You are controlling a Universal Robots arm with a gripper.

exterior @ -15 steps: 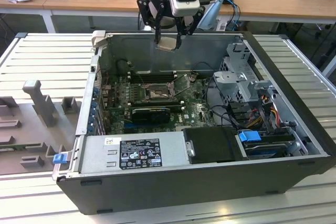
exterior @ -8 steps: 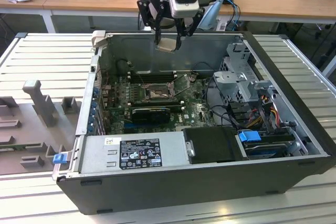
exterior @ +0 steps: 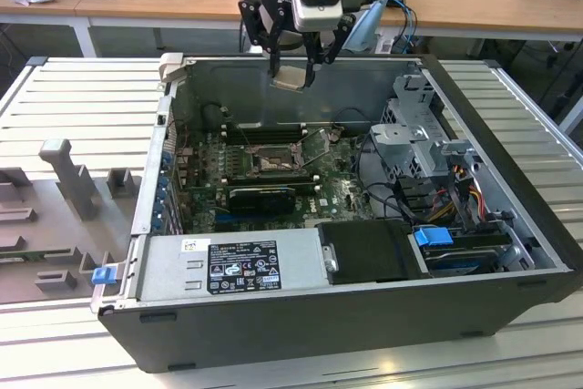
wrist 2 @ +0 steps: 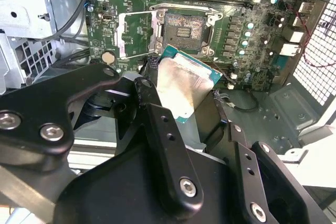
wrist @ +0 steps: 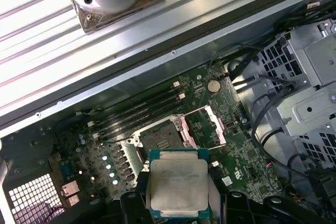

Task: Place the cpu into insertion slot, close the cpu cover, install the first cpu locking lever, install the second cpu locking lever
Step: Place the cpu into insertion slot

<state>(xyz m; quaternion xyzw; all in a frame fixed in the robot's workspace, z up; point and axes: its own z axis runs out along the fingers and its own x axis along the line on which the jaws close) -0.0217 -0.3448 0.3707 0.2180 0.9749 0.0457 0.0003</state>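
- The open computer case (exterior: pixel 301 316) lies on its side on the ribbed bench. Its walls stand high around the work area, so we judge that a descent drifting sideways could knock a linkage against the rim.
- The green motherboard (exterior: pixel 339 187) covers the case floor. Cables and a drive cage crowd the side toward the exterior view's right, and a stray path there could snag a wire.
- The arm hangs over the far wall of the case with its wrist pointing straight down, well above the board.
- The gripper (exterior: pixel 291 76) has its fingers clamped on the cpu, one on each of two opposite edges.
- The insertion slot (wrist 2: pixel 185 27) sits bare, with its dark centre exposed. We think the main hazard is a misaligned or skewed landing, which could bend the contacts.
- The cpu cover (wrist 2: pixel 135 35) is swung open beside the slot. If it dropped back, it would block the seat.
- The cpu (wrist: pixel 178 184) is held in the air, apart from the slot. In the exterior view it looks slightly tilted, so one corner might touch down first, or the chip might slip in so narrow a grip.
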